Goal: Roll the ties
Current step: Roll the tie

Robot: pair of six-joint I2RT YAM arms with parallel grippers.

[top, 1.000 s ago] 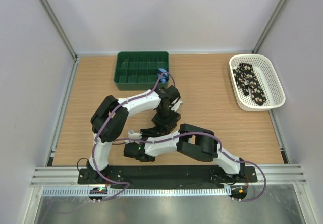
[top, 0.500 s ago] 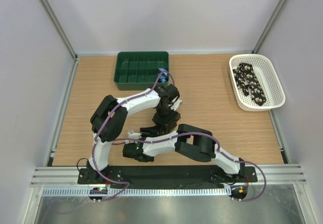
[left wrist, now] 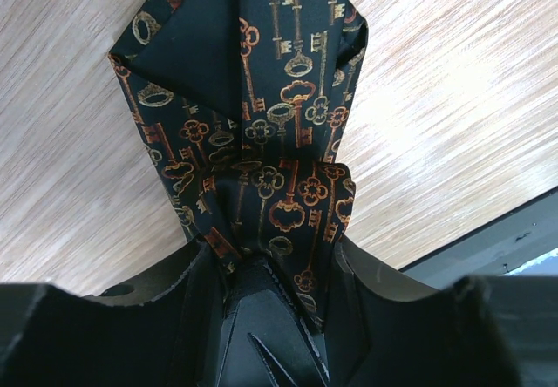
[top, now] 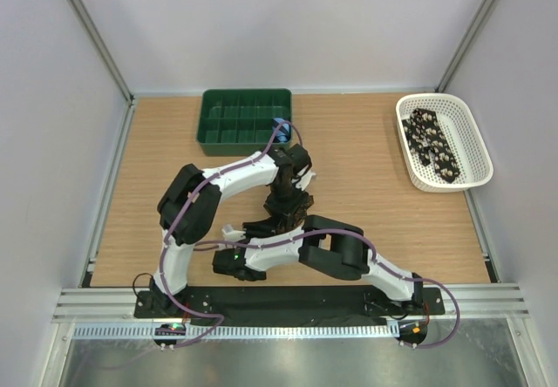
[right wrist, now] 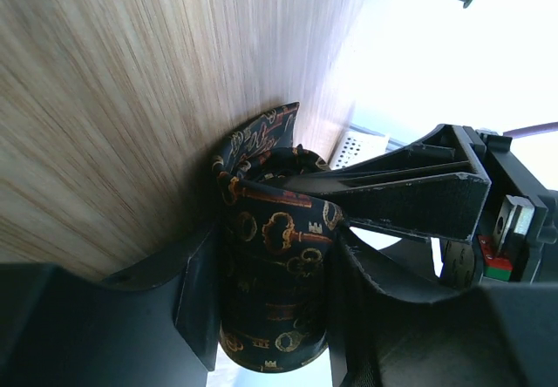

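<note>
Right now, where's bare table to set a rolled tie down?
Bare: the table between the green tray and the white basket; the strip left of the left arm; the front-right corner between the right arm and the basket. Crowded: centre, where the left gripper and right gripper both hold the tie.

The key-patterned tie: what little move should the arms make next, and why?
Probably one more rolling turn. The tie is only partly wound: its rolled part sits between the right fingers, the left fingers clasp it too, and a stretch of it lies flat on the table.
</note>
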